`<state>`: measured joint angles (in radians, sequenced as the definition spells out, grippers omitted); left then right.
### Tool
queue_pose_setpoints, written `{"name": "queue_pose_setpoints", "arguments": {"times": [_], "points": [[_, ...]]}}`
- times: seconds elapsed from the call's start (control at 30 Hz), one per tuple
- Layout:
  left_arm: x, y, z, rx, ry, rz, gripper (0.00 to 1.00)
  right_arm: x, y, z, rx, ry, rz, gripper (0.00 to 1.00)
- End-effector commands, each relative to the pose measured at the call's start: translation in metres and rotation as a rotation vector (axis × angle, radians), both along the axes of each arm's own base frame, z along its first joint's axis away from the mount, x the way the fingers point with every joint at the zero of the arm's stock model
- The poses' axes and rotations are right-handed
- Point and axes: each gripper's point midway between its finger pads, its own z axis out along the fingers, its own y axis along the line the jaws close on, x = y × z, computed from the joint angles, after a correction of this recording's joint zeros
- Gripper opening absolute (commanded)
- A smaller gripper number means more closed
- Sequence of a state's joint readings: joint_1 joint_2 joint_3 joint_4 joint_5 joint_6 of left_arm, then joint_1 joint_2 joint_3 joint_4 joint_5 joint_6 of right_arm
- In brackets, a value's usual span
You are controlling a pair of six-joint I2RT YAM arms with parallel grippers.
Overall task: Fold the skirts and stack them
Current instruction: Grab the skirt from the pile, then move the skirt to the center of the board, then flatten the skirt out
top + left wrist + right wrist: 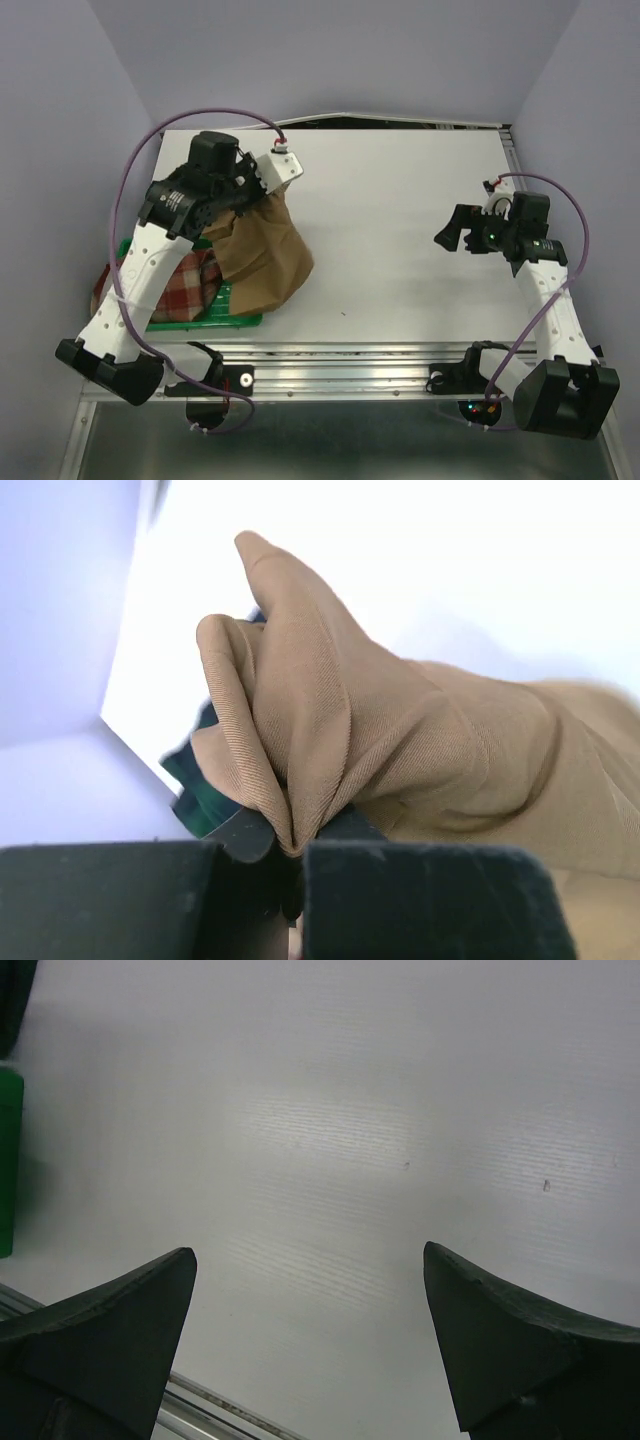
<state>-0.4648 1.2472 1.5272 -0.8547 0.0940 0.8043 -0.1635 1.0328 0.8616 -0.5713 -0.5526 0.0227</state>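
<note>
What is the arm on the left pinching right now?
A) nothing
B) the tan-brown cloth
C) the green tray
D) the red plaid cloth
B: the left gripper is shut on a bunched fold of the tan-brown skirt, as its wrist view shows.

One tan skirt (262,250), one red plaid skirt (186,284), one dark tartan skirt (192,785) — and one green tray (228,320).

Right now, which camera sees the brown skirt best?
The top camera: it shows most of the brown skirt, pinched by the left gripper. The left wrist camera shows only the pinched fold. The right wrist camera misses it.
</note>
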Motion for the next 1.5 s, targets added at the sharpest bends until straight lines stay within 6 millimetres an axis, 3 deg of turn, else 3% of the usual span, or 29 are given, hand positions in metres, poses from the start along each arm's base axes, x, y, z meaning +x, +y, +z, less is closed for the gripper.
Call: {"name": "queue_pose_setpoints", "arguments": {"times": [0.0, 0.1, 0.17, 0.23, 0.27, 0.37, 0.4, 0.5, 0.53, 0.6, 0.73, 0.9, 1.0, 1.03, 1.07, 1.1, 1.17, 1.27, 1.3, 1.4, 1.47], "points": [[-0.002, -0.047, 0.11, -0.321, -0.223, -0.128, 0.0, 0.012, -0.002, 0.028, -0.012, -0.091, 0.012, 1.0], [-0.012, -0.078, 0.15, -0.477, -0.261, -0.258, 0.0, 0.013, -0.004, 0.029, -0.022, -0.094, 0.001, 1.0], [-0.016, -0.093, 0.166, -0.559, -0.284, -0.327, 0.0, 0.014, -0.006, 0.027, -0.032, -0.091, -0.009, 1.0], [-0.021, -0.113, 0.147, -0.579, -0.221, -0.409, 0.0, 0.014, -0.008, 0.025, -0.038, -0.084, -0.018, 1.0], [-0.02, -0.12, 0.135, -0.573, -0.192, -0.424, 0.0, 0.014, -0.01, 0.023, -0.069, -0.093, -0.003, 1.0], [-0.011, -0.137, 0.063, -0.516, -0.028, -0.434, 0.0, 0.012, -0.01, 0.02, -0.082, -0.086, 0.015, 1.0], [-0.012, -0.14, 0.019, -0.488, 0.068, -0.43, 0.0, 0.01, -0.01, 0.017, -0.082, -0.075, 0.024, 1.0], [-0.011, -0.146, -0.047, -0.411, 0.168, -0.403, 0.0, 0.009, -0.008, 0.013, -0.082, -0.055, 0.049, 1.0], [-0.013, -0.146, -0.091, -0.354, 0.251, -0.384, 0.0, 0.008, -0.007, 0.011, -0.078, -0.048, 0.06, 1.0], [-0.016, -0.142, -0.143, -0.28, 0.365, -0.347, 0.0, 0.008, -0.006, 0.007, -0.083, -0.024, 0.09, 1.0], [-0.015, -0.136, -0.184, -0.216, 0.431, -0.321, 0.0, 0.005, -0.002, 0.005, -0.091, -0.009, 0.161, 1.0], [-0.026, -0.118, -0.207, -0.076, 0.423, -0.358, 0.0, -0.013, 0.006, -0.005, -0.109, 0.041, 0.327, 1.0], [-0.036, -0.107, -0.211, -0.01, 0.414, -0.389, 0.2, -0.026, 0.009, -0.018, -0.104, 0.117, 0.42, 0.99], [-0.037, -0.102, -0.209, 0.001, 0.403, -0.386, 0.34, -0.029, 0.009, -0.02, -0.103, 0.133, 0.448, 0.99], [-0.038, -0.1, -0.199, -0.003, 0.381, -0.386, 0.45, -0.035, 0.012, -0.023, -0.09, 0.159, 0.503, 0.98], [-0.039, -0.1, -0.199, -0.002, 0.384, -0.387, 0.45, -0.038, 0.013, -0.024, -0.084, 0.171, 0.524, 0.98], [-0.036, -0.106, -0.171, -0.05, 0.327, -0.397, 0.56, -0.043, 0.011, -0.028, -0.096, 0.191, 0.577, 0.96], [-0.03, -0.125, -0.125, -0.161, 0.274, -0.414, 0.6, -0.046, 0.007, -0.043, -0.098, 0.26, 0.6, 0.93], [-0.025, -0.137, -0.099, -0.209, 0.24, -0.439, 0.61, -0.049, 0.007, -0.053, -0.084, 0.302, 0.619, 0.92], [-0.01, -0.164, -0.079, -0.259, 0.262, -0.447, 0.61, -0.059, 0.012, -0.065, -0.011, 0.368, 0.701, 0.88], [-0.005, -0.174, -0.077, -0.266, 0.299, -0.45, 0.61, -0.069, 0.019, -0.065, 0.055, 0.393, 0.763, 0.87]]}}
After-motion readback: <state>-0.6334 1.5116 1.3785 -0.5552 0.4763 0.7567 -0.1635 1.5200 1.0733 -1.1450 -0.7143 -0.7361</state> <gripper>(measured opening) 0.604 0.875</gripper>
